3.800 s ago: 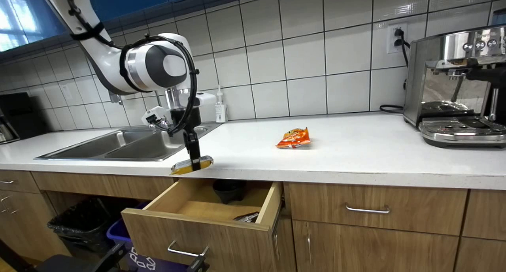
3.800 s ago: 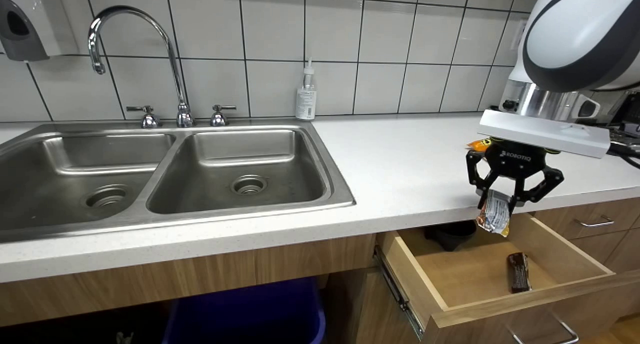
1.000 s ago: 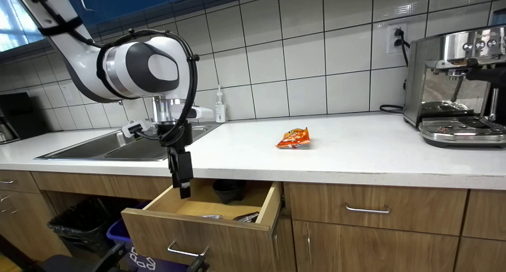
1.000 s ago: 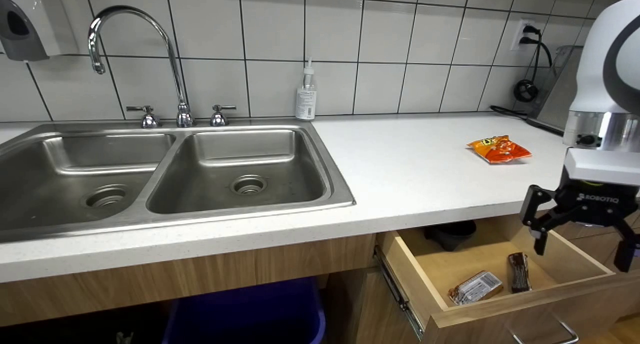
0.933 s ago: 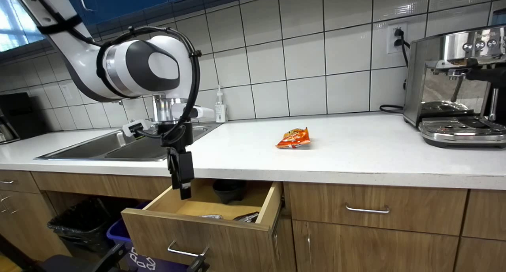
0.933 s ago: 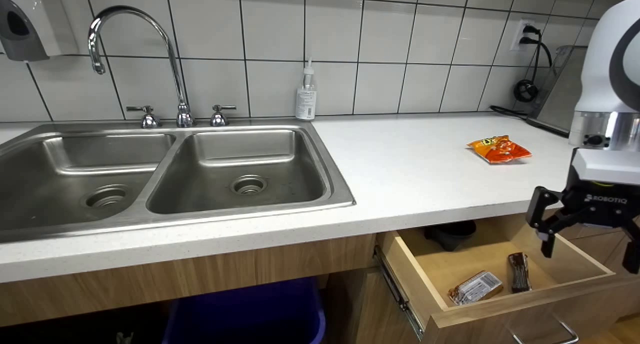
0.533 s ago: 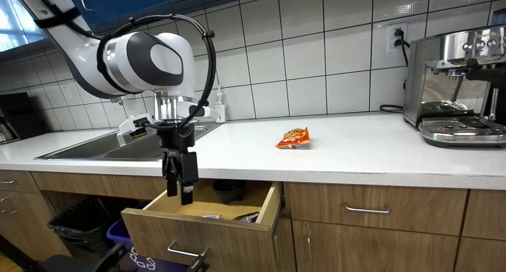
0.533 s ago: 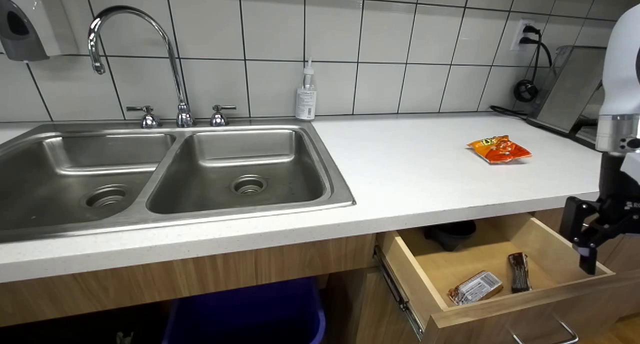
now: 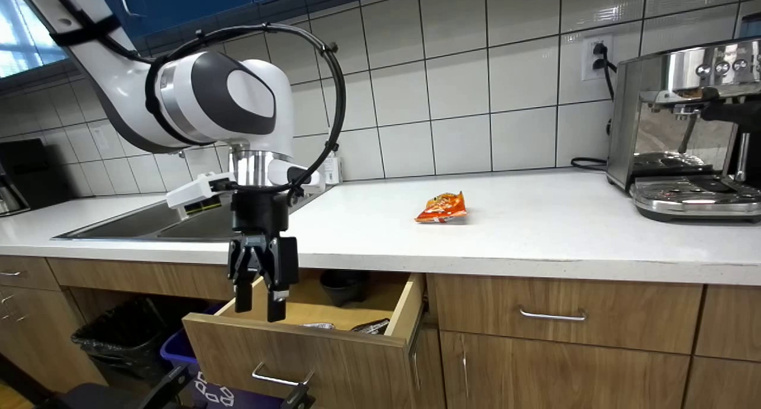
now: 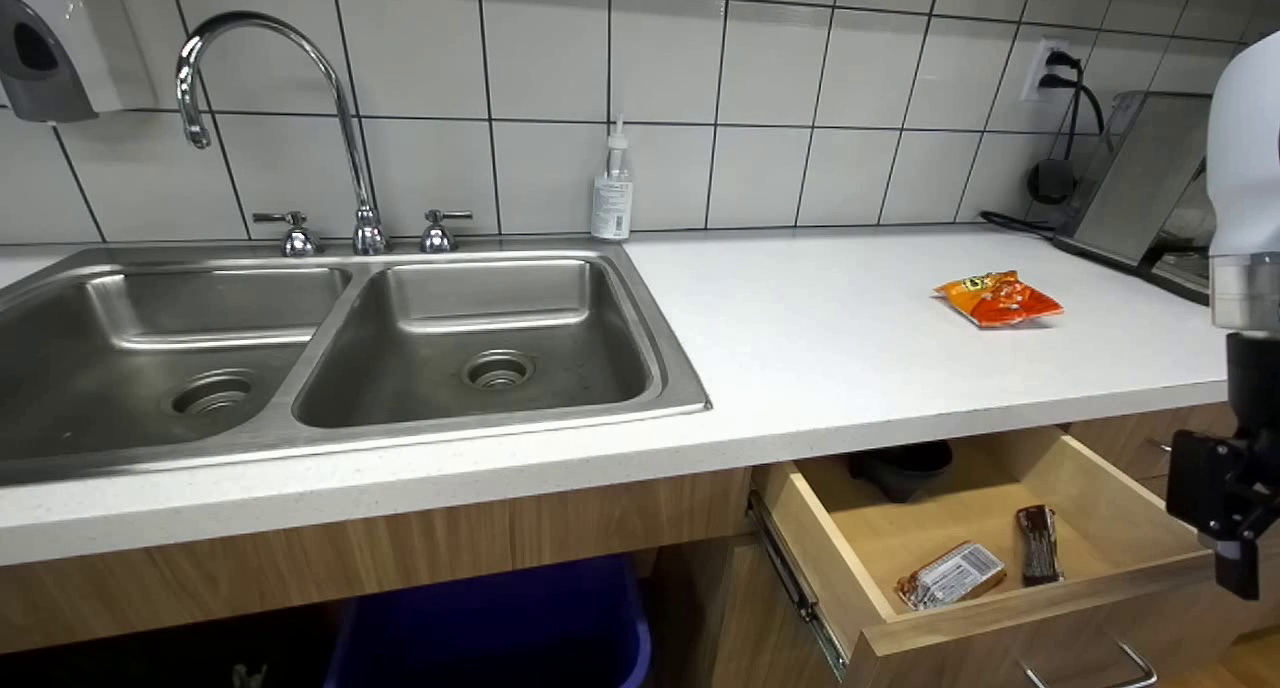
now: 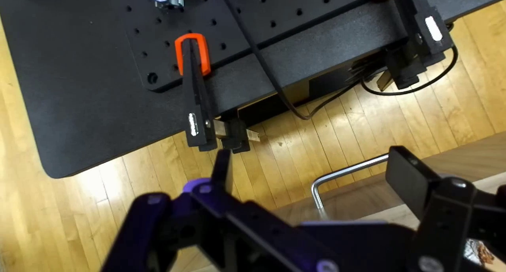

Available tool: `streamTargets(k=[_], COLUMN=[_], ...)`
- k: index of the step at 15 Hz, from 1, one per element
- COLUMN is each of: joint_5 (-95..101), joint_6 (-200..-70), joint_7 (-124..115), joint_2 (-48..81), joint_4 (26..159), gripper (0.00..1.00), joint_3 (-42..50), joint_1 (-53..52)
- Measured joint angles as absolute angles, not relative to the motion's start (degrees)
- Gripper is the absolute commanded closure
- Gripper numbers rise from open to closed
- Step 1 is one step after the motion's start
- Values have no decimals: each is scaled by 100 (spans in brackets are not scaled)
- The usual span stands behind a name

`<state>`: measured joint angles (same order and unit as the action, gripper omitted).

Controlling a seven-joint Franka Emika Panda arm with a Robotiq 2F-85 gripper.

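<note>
My gripper [image 9: 260, 309] points downward with its jaws wide apart and nothing between them. It hangs close to the front panel of a pulled-out wooden drawer [image 9: 297, 355]. In the wrist view the drawer's metal handle [image 11: 348, 171] shows beyond and between the fingertips, not visibly touched. Inside the drawer lie a silver-and-orange wrapped bar [image 10: 952, 575], a dark brown wrapped bar [image 10: 1038, 545] and a black cup [image 10: 903, 470] toward the back. An orange snack bag [image 9: 443, 208] rests on the white counter in both exterior views. The gripper is partly cut off at an exterior view's edge.
A steel double sink [image 10: 500, 318] and a soap bottle [image 10: 612, 193] are beside the counter space. An espresso machine [image 9: 689, 129] stands at the far end. Below are a black-lined bin [image 9: 131, 332] and a blue bin [image 10: 500, 628]. A black table [image 11: 99, 86] with clamps faces the drawer.
Earlier the gripper was shut on the wrapped bar above the drawer; now that bar lies inside. The open gripper has since moved out toward the drawer front and turned.
</note>
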<state>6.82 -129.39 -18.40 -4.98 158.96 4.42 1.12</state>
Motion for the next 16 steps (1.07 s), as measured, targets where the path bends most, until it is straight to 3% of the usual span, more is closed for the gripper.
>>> streamTargets(k=[16], joint_5=[1016], joint_6=[-13260], joint_7=[-1796], joint_2=[422], joint_4=[15871], gripper=[0], joint_3=[358], joint_1=[53])
